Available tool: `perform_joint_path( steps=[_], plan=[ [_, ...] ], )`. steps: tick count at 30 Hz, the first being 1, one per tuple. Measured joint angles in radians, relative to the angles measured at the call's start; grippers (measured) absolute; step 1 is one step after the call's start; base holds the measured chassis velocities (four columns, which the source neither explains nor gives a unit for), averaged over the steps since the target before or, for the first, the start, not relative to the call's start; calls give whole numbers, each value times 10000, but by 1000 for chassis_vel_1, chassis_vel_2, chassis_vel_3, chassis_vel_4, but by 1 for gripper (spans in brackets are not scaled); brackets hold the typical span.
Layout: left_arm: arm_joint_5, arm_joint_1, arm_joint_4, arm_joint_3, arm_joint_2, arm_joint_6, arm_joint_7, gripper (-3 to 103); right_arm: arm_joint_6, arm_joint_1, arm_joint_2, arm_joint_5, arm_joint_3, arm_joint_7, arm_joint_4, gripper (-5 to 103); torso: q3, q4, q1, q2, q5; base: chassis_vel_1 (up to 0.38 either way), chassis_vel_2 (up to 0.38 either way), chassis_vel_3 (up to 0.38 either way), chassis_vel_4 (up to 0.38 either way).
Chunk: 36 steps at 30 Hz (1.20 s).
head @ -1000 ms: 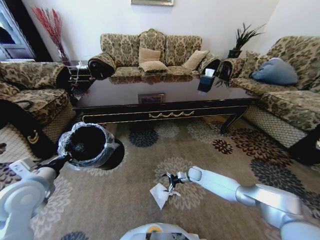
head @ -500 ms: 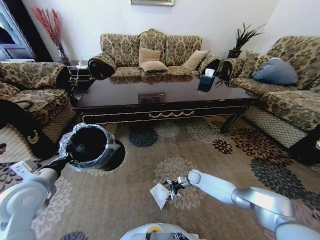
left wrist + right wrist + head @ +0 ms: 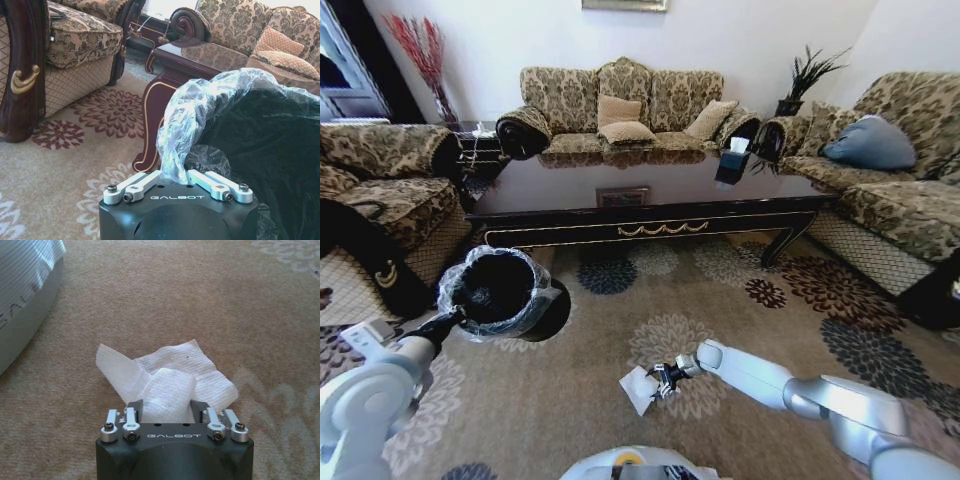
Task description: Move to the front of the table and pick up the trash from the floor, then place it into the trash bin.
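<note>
From the head, the right gripper point(image 3: 658, 381) had dropped from just above the paper point(image 3: 639, 388) onto it, near the bin point(image 3: 498, 290), with bare carpet point(image 3: 760, 330) around. The left gripper point(image 3: 176, 175) pinched the bin's bag point(image 3: 200, 110) (table leg point(image 3: 152, 125) just beyond). Right wrist: jaws narrowed around the paper point(image 3: 167, 385), not yet gripped.

The right gripper point(image 3: 167, 407) sits low over the patterned carpet point(image 3: 200, 300), its jaws on either side of a folded part of the crumpled white paper point(image 3: 167, 377), which spreads out just ahead of it.
</note>
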Motion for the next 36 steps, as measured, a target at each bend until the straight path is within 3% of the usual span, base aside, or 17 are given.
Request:
perform_joint_path(
  steps=[4,7,11,16,21,24,28,30,36],
  plan=[
    [46,20,-6,4,-22,0,0,2,207,-25,3,-75,92,-336,-57,41,0,0,0,0,0,0,0,0,0],
    [78,29,-9,10,-31,0,0,2,299,-28,-1,-112,148,-528,-73,36,0,0,0,0,0,0,0,0,0],
    [117,16,-9,32,-35,0,2,2,441,9,-45,-114,260,-764,-70,15,0,-1,0,0,0,0,0,0,0],
    [180,-16,-9,95,-58,0,9,2,718,127,-73,-34,381,-840,-42,2,0,1,-1,0,0,0,0,0,0],
    [197,-50,30,138,-65,0,22,2,1128,157,-28,766,560,-391,66,0,0,-1,0,0,0,0,0,0,0],
    [254,-55,81,198,-70,0,35,2,1244,343,11,1945,746,407,610,0,0,-1,0,0,-1,0,0,0,0],
    [317,-75,109,281,-71,0,48,2,1250,853,72,2747,940,1027,1429,0,1,2,0,0,1,0,0,0,0],
    [371,-93,131,364,-75,0,51,2,965,1508,40,3385,969,1644,2296,0,0,4,0,0,-2,0,0,0,0],
    [520,-98,214,494,-109,0,129,2,365,2580,-181,4610,901,2458,3796,0,0,-1,0,0,-2,0,0,0,0]
  ],
)
